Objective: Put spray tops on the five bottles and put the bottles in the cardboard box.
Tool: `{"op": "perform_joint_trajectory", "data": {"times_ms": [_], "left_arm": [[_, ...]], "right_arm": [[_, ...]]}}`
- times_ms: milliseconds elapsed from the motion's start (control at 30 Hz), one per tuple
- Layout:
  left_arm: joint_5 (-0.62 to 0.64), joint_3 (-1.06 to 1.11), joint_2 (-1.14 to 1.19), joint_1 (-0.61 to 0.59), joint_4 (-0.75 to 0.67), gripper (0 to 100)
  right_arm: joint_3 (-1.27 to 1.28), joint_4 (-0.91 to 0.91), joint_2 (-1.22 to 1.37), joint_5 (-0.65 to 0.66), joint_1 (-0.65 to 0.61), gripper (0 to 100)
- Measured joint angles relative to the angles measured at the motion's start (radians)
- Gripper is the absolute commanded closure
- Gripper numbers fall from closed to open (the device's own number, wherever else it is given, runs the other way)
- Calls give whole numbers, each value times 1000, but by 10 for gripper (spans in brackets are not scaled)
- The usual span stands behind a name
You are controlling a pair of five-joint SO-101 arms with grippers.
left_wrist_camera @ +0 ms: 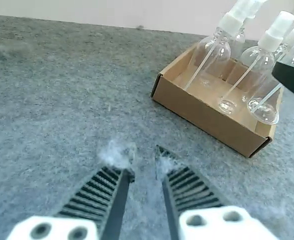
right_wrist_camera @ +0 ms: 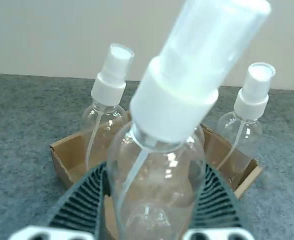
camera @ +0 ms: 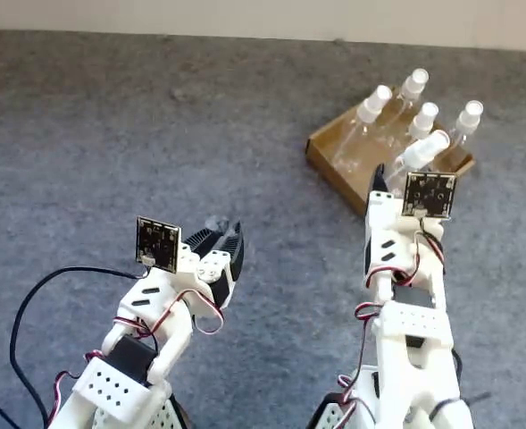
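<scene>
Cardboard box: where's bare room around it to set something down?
The grey mat is bare between the cardboard box and the left gripper. Crowded inside the box: four bottles stand there, and the right gripper holds a fifth bottle among them.

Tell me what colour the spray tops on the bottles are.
White; the spray top on the held bottle shows it best in the right wrist view.

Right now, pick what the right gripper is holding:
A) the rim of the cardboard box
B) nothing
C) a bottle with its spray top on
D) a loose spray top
C: in the right wrist view, the right gripper is closed on either side of a clear bottle, and the white spray top is fitted on the bottle's neck.
</scene>
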Motion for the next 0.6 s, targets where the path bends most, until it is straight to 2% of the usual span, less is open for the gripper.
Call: {"op": "perform_joint_trajectory", "data": {"times_ms": [600], "left_arm": [[0, 0, 0, 0, 0, 976]], "right_arm": [[-17, -227, 290, 0, 0, 928]]}}
